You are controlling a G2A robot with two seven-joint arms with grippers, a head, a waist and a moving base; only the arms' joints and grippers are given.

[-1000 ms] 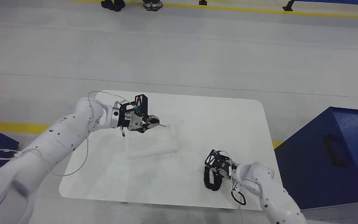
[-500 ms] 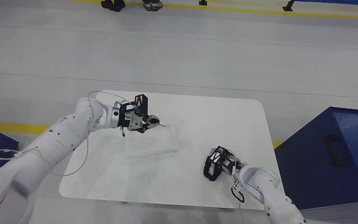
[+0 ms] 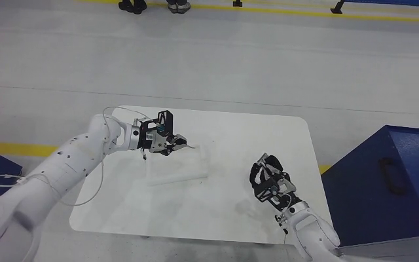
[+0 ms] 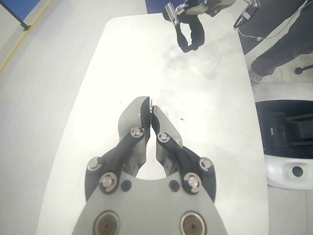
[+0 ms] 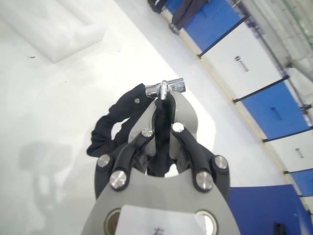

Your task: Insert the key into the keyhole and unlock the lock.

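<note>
Left gripper (image 4: 151, 104) is held over the foam block (image 3: 180, 169) at the left of the table (image 3: 262, 134), jaws closed on a thin metal blade, taken to be the key (image 3: 189, 146), with only a short tip left showing past the pads. Right gripper (image 5: 164, 98) is held above the table near the right edge, jaws clamped on the lock (image 5: 168, 88) by its black sleeve (image 5: 105, 128), just below the chrome cylinder (image 4: 171, 13); the rest of the loop hangs free, clear of the surface. The two grippers are well apart, so insertion is judged not yet started. The keyhole cannot be made out, so which end of the cylinder must be faced is not confirmed. Main risks: the lock is gripped on soft fabric, not on metal, so the cylinder may be pushed aside or swivelled when the key is pressed in, and when the key is turned the whole lock may be twisted rather than the core. The key is pinched on a thin section, so it may be rotated or slid between the pads on any off-axis contact. The free loop may swing and upset alignment.
</note>
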